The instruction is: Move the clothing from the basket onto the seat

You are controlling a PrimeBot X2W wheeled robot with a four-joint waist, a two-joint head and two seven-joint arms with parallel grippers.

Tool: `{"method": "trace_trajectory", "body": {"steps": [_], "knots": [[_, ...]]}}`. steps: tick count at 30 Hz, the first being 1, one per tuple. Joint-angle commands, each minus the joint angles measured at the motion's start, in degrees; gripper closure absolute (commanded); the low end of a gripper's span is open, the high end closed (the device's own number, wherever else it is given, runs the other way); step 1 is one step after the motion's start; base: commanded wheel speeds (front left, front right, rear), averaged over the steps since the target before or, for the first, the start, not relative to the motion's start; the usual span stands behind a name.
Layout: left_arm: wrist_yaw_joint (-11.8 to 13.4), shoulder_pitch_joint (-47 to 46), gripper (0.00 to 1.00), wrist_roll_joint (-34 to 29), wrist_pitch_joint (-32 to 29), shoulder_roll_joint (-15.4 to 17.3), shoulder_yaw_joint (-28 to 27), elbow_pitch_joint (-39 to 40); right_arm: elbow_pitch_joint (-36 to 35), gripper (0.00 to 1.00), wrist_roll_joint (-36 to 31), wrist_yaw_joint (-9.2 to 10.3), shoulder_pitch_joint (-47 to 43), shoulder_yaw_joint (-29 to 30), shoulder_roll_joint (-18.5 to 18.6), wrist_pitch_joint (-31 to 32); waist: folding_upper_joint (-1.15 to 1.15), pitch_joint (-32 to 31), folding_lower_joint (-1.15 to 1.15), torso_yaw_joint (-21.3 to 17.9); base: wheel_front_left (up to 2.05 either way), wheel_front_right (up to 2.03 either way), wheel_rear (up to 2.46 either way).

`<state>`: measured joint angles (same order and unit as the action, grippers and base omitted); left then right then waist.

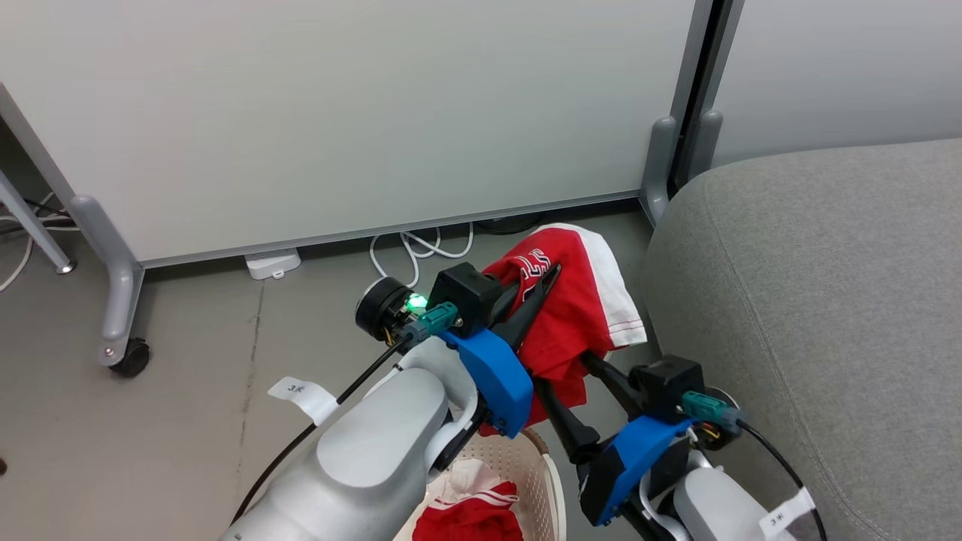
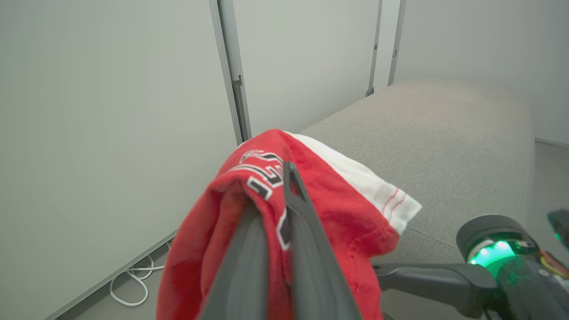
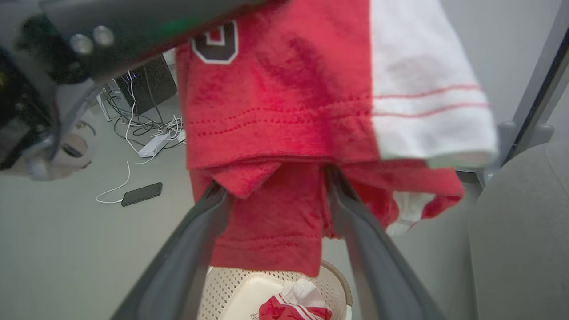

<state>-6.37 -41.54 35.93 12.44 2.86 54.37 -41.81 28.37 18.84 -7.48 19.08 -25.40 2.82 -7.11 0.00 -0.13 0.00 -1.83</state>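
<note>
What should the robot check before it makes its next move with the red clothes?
1. Left gripper shut on the red garment: ok, it pinches the cloth near the top.
2. Garment up out of the basket: ok, it hangs above the rim.
3. Right gripper ready: ok, it is open, with one finger on each side of the hanging cloth.
4. Room on the seat: ok, the grey part in view is bare.
5. Basket emptied: not ok, a second red garment lies inside.
6. Cloth caught on an arm: ok, its lower folds hang free.
</note>
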Motion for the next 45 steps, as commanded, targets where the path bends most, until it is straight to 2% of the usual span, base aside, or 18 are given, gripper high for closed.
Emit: {"method": "trace_trajectory", "body": {"steps": [1, 5, 14, 23, 24, 25, 26, 40, 41, 43, 44, 45], "knots": [[0.28, -1.07, 1.00, 0.43, 0.03, 0.06, 0.36, 0.29, 1.26, 0.00, 0.45, -0.03, 1.91, -1.23, 0.11, 0.37, 0.00, 0.11, 0.00, 0.21, 0.00, 0.00, 0.00], [0.41, -1.35, 1.00, 1.24, 0.10, 0.04, 1.36, 0.69, 4.58, 0.00, 2.85, -0.03, 5.49, -4.25, 0.12, 0.74, 0.00, 0.31, 0.00, 0.61, 0.00, 0.00, 0.00], [0.86, -2.14, 1.00, 3.01, 0.45, 0.04, 3.12, 1.42, 11.46, 0.00, 5.88, -0.03, 11.43, -6.42, 0.12, 0.93, 0.00, 0.43, 0.00, 1.16, 0.00, 0.00, 0.00], [1.33, -2.61, 1.00, 4.79, 0.89, 0.03, 4.86, 1.83, 14.70, 0.00, 10.96, -0.03, 14.72, -11.98, 0.10, -1.15, 0.00, 0.05, 0.00, 1.54, 0.00, 0.00, 0.00], [1.30, -2.63, 1.00, 4.99, 0.96, 0.04, 5.00, 1.83, 15.00, 0.24, 11.43, -0.03, 14.98, -12.46, 0.10, -1.39, 0.00, 0.02, 0.00, 1.51, 0.00, 0.00, 0.00], [1.34, -2.67, 1.00, 5.13, 1.01, 0.04, 5.11, 1.79, 15.31, 0.65, 11.86, -0.03, 15.23, -12.78, 0.10, -1.64, 0.00, -0.01, 0.00, 1.46, 0.00, 0.00, 0.00], [1.40, -2.67, 1.00, 5.39, 1.10, 0.03, 5.26, 1.77, 15.66, 1.00, 12.33, -0.03, 15.48, -13.13, 0.10, -2.00, 0.00, -0.06, 0.00, 1.42, 0.00, 0.00, 0.00], [2.24, -2.75, 0.99, 7.05, 1.91, 0.04, 6.55, 0.31, 19.86, 1.00, 14.60, -0.03, 16.70, -15.48, 0.10, -5.29, 0.00, -0.75, 0.00, 0.56, 0.00, 0.00, 0.00], [2.26, -2.73, 0.91, 7.13, 1.97, 0.05, 6.57, 0.17, 20.01, 1.00, 14.63, -0.03, 16.76, -15.54, 0.10, -5.31, 0.00, -0.77, 0.00, 0.53, 0.00, 0.00, 0.00], [2.39, -2.74, 0.53, 7.19, 2.16, 0.05, 6.64, -0.03, 20.25, 1.00, 14.78, -0.03, 16.81, -15.69, 0.10, -5.60, 0.00, -0.79, 0.00, 0.50, 0.00, 0.00, 0.00], [2.42, -2.72, 0.20, 7.18, 2.24, 0.05, 6.62, -0.10, 20.34, 1.00, 14.88, -0.03, 16.85, -15.76, 0.10, -5.77, 0.00, -0.80, 0.00, 0.48, 0.00, 0.00, 0.00], [2.57, -2.70, 0.00, 7.19, 2.34, 0.04, 6.58, -0.13, 20.38, 1.00, 14.91, -0.03, 16.93, -15.79, 0.10, -5.94, 0.00, -0.80, 0.00, 0.46, 0.00, 0.00, 0.00]]}}
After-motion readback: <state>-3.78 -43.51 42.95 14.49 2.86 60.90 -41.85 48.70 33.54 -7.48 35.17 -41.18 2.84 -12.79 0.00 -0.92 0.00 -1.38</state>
